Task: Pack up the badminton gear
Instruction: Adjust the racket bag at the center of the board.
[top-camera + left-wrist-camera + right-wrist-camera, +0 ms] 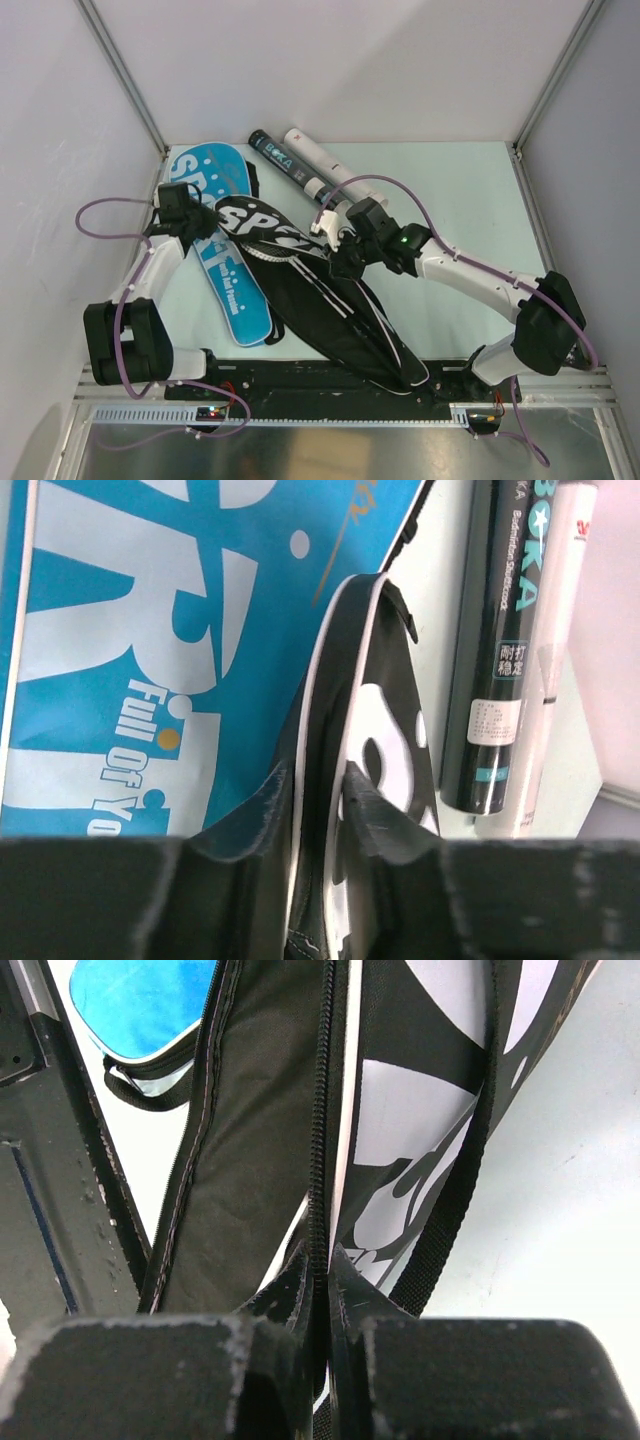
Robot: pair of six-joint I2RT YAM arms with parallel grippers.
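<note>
Right claw (318, 1280) clamped on the zip edge of the black bag (330, 300); left claw (318, 805) clamped on its head rim. Blue bag (228, 265) lies partly beneath the black bag. Black tube (284, 164) and white tube (325, 160) lie beyond it on the worktop (460, 200).

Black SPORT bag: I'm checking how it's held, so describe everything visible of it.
The black SPORT bag is racket-shaped, apparently fabric, with white lettering, white piping, a zipper and a strap. It lies diagonally on the table, its head overlapping the blue bag. The left gripper pinches its head rim; the right gripper pinches its zipper edge.
</note>
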